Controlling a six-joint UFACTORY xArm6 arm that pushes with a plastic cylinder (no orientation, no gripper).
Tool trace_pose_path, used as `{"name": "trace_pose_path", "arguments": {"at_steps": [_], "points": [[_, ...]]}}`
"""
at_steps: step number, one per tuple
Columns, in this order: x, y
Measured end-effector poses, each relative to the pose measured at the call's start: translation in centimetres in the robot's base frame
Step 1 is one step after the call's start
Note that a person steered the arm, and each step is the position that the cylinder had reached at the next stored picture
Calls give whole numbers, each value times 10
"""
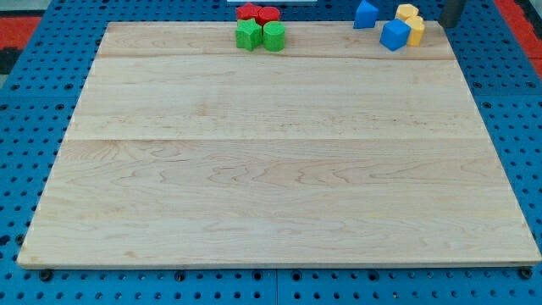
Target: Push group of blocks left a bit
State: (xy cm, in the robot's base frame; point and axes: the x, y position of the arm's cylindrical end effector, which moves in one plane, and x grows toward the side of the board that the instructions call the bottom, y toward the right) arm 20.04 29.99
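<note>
Dark rod enters at view's top right, upright, only lower stretch visible. My tip (pixel 450 24) rests near wooden board's (pixel 279 169) top right corner, just right of yellow blocks, not clearly touching. Rod is my right gripper; it holds nothing.

Right group near top edge: blue triangular block (pixel 366 14), blue cube (pixel 395 35), yellow block, rounded (pixel 407 12), second yellow block (pixel 416 30) touching blue cube.

Left group, well apart, top centre: red star-like block (pixel 248 12), red cylinder (pixel 268 13), green star-like block (pixel 248 34), green cylinder (pixel 273 36), packed tight.

Blue pegboard table (pixel 34 102) surrounds board.
</note>
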Motion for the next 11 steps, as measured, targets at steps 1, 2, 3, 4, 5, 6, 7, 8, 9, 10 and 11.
{"name": "trace_pose_path", "arguments": {"at_steps": [1,2,3,4,5,6,7,8,9,10,11], "points": [[10,-7],[11,-13],[16,-27],[30,-32],[49,-34],[65,-34],[67,-17],[61,22],[61,31],[50,31],[18,31]]}}
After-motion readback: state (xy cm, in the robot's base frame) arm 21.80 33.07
